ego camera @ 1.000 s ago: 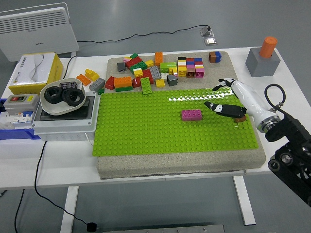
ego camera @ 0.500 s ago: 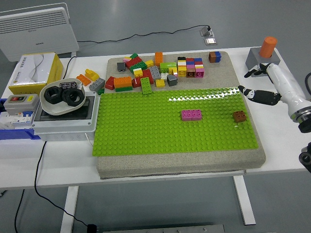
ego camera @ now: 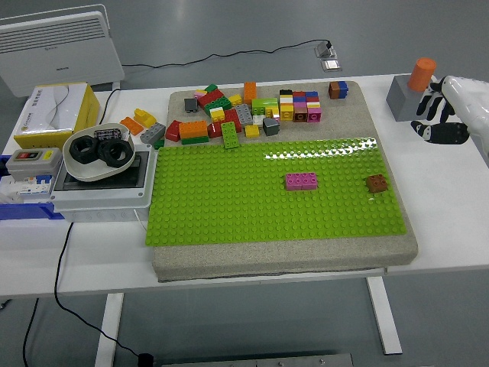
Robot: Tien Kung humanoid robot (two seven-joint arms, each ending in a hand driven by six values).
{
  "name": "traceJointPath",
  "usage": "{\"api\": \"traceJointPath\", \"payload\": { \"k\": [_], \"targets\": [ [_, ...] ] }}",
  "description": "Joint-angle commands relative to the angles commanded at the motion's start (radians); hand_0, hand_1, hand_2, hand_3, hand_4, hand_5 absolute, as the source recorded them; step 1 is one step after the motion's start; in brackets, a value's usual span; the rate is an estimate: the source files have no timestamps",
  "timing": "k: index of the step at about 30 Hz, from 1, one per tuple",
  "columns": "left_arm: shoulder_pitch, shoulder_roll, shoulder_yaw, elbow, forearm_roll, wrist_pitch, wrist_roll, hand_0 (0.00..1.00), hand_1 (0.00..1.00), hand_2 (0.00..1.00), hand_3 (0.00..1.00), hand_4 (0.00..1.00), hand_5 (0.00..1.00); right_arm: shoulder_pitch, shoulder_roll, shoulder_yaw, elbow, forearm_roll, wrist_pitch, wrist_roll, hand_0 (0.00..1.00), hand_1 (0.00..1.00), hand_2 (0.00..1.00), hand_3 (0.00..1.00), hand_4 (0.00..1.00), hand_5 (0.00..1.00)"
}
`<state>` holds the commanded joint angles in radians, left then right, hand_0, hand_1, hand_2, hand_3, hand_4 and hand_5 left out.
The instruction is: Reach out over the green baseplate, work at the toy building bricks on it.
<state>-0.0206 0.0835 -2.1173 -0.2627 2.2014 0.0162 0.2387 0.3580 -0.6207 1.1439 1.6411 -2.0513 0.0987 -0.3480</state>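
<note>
No readable print: lettering on the yellow box and white heater is too small to make out. Right hand sits at the bench's right edge, fingers spread, grasping nothing, just beside the grey block with the orange cylinder. Green baseplate lies well left of the fingers, mostly bare studs. Brown brick at its right edge is the nearest piece; pink brick is further left. Loose brick pile on the beige mat beyond. Grey floor.
</note>
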Motion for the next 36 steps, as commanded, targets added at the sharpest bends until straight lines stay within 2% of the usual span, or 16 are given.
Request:
{"api": "traceJointPath", "payload": {
  "k": [3,5,6,8,11,12,17,18,25,30,35,36],
  "targets": [
    [0.003,-0.004,-0.005,0.0,0.0,0.001,-0.001,0.755,0.686,0.604,0.434,0.596,0.334,0.053,0.0,-0.05,-0.02,-0.059,0.071,-0.056,0.293,0.225,0.31,0.552,0.757,0.147],
    [0.002,-0.006,-0.006,0.001,0.007,0.0,-0.001,0.755,0.686,0.604,0.434,0.596,0.334,0.097,0.009,-0.096,-0.06,-0.1,0.116,-0.08,0.293,0.225,0.31,0.552,0.757,0.147],
    [0.0,-0.006,-0.004,0.002,0.013,0.0,0.0,0.754,0.687,0.602,0.432,0.598,0.336,0.115,0.014,-0.118,-0.078,-0.112,0.135,-0.087,0.692,0.695,0.728,0.627,0.765,0.148],
    [-0.003,-0.007,-0.001,0.003,0.023,0.0,0.002,0.754,0.687,0.602,0.432,0.598,0.336,0.149,0.024,-0.169,-0.109,-0.12,0.167,-0.096,0.692,0.695,0.728,0.627,0.765,0.148],
    [-0.004,-0.008,-0.002,0.003,0.024,0.002,0.002,0.754,0.687,0.602,0.432,0.598,0.336,0.163,0.036,-0.235,-0.125,-0.103,0.186,-0.102,0.692,0.695,0.728,0.627,0.765,0.148],
    [-0.004,-0.009,-0.003,0.003,0.021,0.004,0.002,0.756,0.688,0.601,0.427,0.605,0.333,0.161,0.041,-0.252,-0.128,-0.097,0.189,-0.104,0.787,0.835,0.855,0.682,0.744,0.127],
    [-0.003,-0.012,-0.004,0.001,0.013,0.012,0.0,0.756,0.688,0.601,0.427,0.605,0.333,0.135,0.052,-0.261,-0.116,-0.086,0.197,-0.113,0.787,0.835,0.855,0.682,0.744,0.127],
    [-0.004,-0.012,-0.003,0.001,0.014,0.012,0.0,0.755,0.688,0.602,0.429,0.604,0.334,0.128,0.051,-0.254,-0.109,-0.087,0.197,-0.114,0.821,0.875,0.896,0.785,0.741,0.118],
    [-0.007,-0.013,0.0,0.0,0.007,0.017,0.0,0.755,0.688,0.602,0.435,0.6,0.334,0.057,0.036,-0.187,-0.047,-0.095,0.193,-0.122,0.823,0.883,0.9,0.786,0.739,0.116],
    [-0.008,-0.012,-0.002,-0.002,-0.002,0.021,-0.003,0.755,0.688,0.602,0.436,0.601,0.334,0.026,0.026,-0.16,-0.042,-0.098,0.19,-0.125,0.824,0.88,0.898,0.764,0.736,0.111],
    [-0.009,-0.011,-0.001,-0.002,-0.002,0.023,-0.004,0.755,0.688,0.602,0.436,0.601,0.334,0.014,0.023,-0.152,-0.032,-0.093,0.163,-0.107,0.824,0.88,0.898,0.764,0.736,0.111],
    [-0.009,-0.012,-0.001,-0.002,-0.001,0.023,-0.004,0.755,0.688,0.604,0.436,0.598,0.334,0.01,0.024,-0.15,-0.032,-0.091,0.152,-0.098,0.822,0.878,0.894,0.718,0.729,0.103]
  ]
}}
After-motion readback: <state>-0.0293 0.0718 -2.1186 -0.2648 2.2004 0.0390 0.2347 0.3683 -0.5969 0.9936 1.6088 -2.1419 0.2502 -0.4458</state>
